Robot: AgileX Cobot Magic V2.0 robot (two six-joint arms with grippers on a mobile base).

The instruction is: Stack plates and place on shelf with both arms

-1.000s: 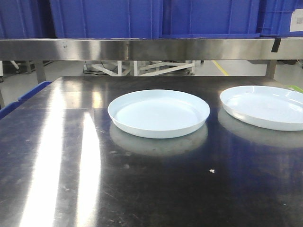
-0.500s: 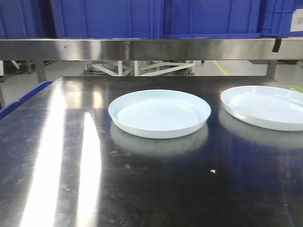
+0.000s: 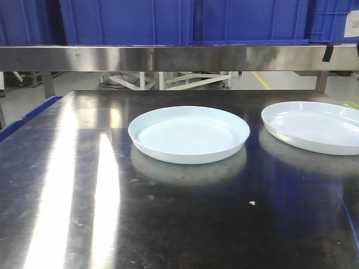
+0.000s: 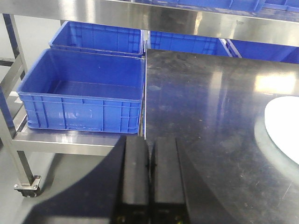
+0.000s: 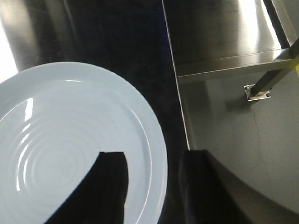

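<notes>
Two pale blue-white plates lie apart on the dark steel table: one in the middle (image 3: 189, 134), one at the right (image 3: 314, 126). Neither gripper shows in the front view. In the right wrist view my right gripper (image 5: 152, 156) is open and straddles the near right rim of a plate (image 5: 70, 140): one finger (image 5: 112, 182) is over the plate's inside, the other (image 5: 198, 186) is outside the rim. My left gripper (image 4: 149, 140) is shut on nothing at the table's left edge, well left of a plate (image 4: 285, 128). The steel shelf (image 3: 168, 58) runs above the back of the table.
Blue bins (image 3: 129, 22) stand on the shelf. Left of the table, open blue crates (image 4: 84, 91) sit on a lower steel rack. The table's right edge (image 5: 180, 112) runs close beside the right plate, with floor and a bolted leg foot (image 5: 258, 91) beyond.
</notes>
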